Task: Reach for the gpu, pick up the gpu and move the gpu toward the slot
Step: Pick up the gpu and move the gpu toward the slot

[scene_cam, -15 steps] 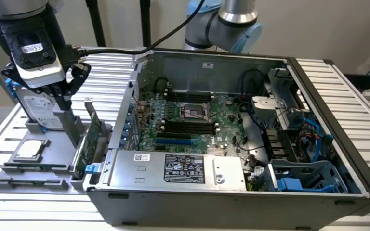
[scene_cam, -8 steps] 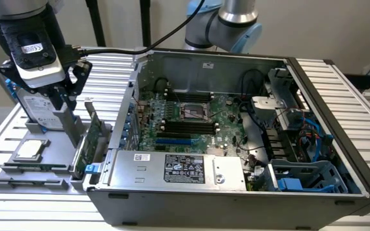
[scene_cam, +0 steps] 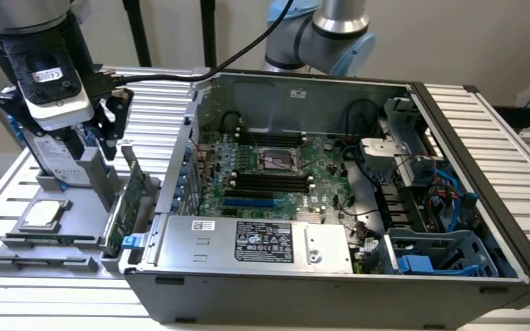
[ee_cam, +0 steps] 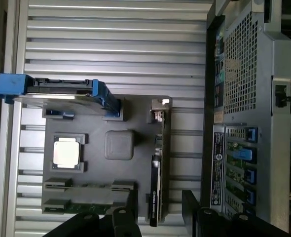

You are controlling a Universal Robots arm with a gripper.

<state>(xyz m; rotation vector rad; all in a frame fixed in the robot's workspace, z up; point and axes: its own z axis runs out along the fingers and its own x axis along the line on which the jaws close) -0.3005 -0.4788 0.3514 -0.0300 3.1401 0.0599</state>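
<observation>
**Exterior view.** The gripper is seen above the grey holder tray. The gpu is stood on edge at the tray's side, just beside the computer case. With so little room there, a finger could be struck against the case wall.

**Wrist view.** The 2 fingers are held apart, 1 on each side of the line of the gpu; no contact is seen. If the approach is made off-centre, the thin card could be tilted in its support or caught by 1 finger only.
</observation>
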